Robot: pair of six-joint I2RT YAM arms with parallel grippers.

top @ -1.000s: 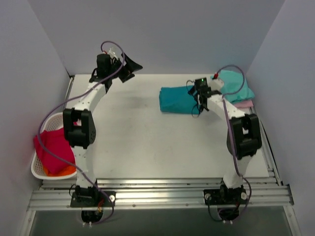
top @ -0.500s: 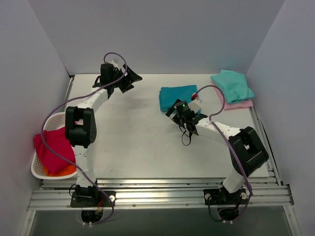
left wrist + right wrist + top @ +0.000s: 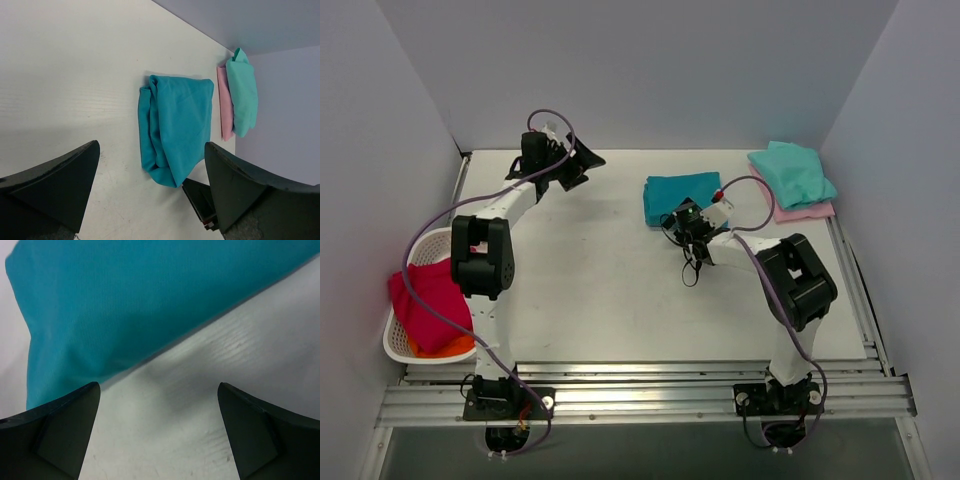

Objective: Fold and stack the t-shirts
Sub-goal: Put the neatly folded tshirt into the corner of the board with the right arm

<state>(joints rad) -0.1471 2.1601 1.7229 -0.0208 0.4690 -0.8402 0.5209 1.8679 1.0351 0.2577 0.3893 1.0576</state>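
Top view: the folded teal-blue shirt [image 3: 675,195] lies mid-desk, toward the far edge. The mint-green shirt [image 3: 792,172] sits on the pink shirt [image 3: 812,211] at the far right corner of the desk [image 3: 600,300]. The right gripper [image 3: 684,222] is low at the teal shirt's near edge, jaws spread wide, nothing in them. The left gripper [image 3: 576,160] hangs near the far left corner, also spread and empty. Likely step: grab the teal one and stack it on the mint. To do it well, slide one finger under the folded edge and pinch all layers. Lift level so the fold doesn't fall open, then land it square on the pile.

Left wrist view: wide-apart fingers [image 3: 55,185] frame the teal shirt from well away, touching nothing.

Right wrist view: jaws wide, bare desk between them, teal cloth just ahead. Can't tell if there's contact.
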